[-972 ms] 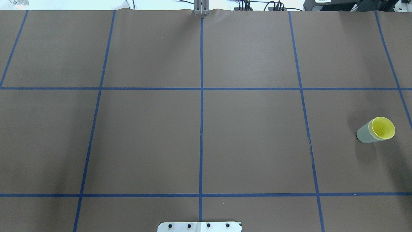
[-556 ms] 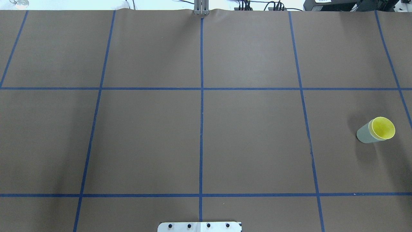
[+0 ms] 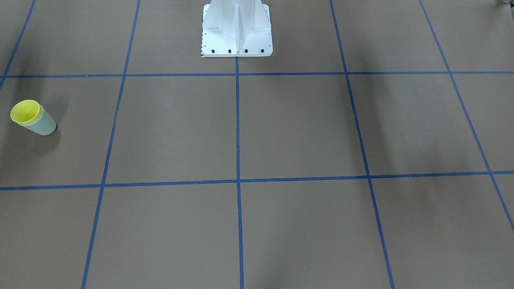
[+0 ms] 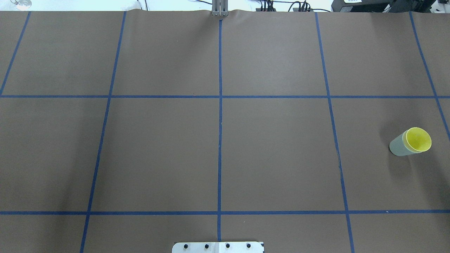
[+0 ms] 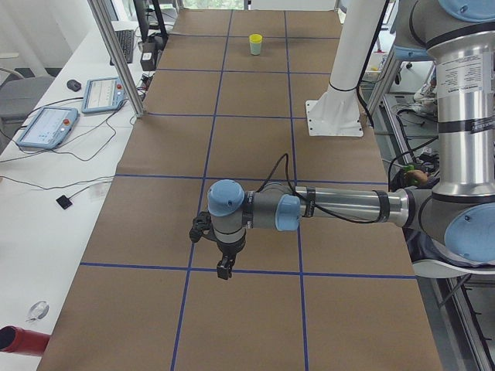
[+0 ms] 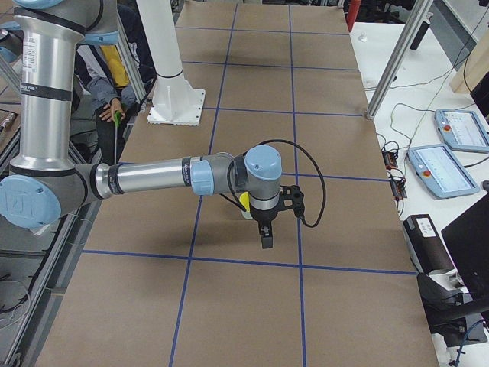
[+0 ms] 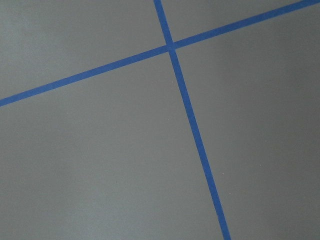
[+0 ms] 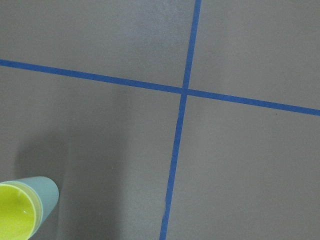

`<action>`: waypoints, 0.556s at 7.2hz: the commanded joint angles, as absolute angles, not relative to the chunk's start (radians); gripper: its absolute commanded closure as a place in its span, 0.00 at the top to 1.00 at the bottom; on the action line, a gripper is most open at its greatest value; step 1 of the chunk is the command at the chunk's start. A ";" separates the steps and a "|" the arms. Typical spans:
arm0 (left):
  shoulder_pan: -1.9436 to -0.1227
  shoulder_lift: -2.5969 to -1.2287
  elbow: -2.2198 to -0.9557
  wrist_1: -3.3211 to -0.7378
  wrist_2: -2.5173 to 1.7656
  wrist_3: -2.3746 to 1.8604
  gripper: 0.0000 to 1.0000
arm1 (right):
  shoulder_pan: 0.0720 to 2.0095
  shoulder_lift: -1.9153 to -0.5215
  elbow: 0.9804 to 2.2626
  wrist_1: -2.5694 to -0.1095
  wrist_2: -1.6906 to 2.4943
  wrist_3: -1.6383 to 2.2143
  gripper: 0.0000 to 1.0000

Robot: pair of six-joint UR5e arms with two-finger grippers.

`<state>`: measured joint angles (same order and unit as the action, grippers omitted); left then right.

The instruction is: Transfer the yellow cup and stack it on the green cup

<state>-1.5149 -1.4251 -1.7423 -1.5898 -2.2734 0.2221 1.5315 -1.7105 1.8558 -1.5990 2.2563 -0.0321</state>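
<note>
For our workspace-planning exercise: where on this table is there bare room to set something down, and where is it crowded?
Bare paper lies both sides of the centre tape line and across the robot's left half. Crowded near the right edge, where the yellow cup sits nested in the green cup; the base plate takes the near edge.

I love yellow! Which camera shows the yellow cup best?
Overhead exterior: the yellow cup shows its full rim inside the green cup. Front-facing nearly matches; right wrist crops it; side views show it tiny or part-hidden; left wrist, nothing.
</note>
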 commanded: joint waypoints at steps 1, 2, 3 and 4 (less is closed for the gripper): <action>-1.514 -1.425 -1.741 -1.588 -2.273 0.212 1.00 | 1.531 -1.715 1.826 -1.589 2.252 -0.034 1.00; -1.529 -1.424 -1.746 -1.588 -2.282 0.210 1.00 | 1.531 -1.715 1.818 -1.586 2.252 -0.034 1.00; -1.564 -1.424 -1.744 -1.586 -2.330 0.187 1.00 | 1.529 -1.715 1.813 -1.586 2.252 -0.034 1.00; -1.586 -1.424 -1.746 -1.588 -2.342 0.107 1.00 | 1.531 -1.715 1.812 -1.586 2.252 -0.034 1.00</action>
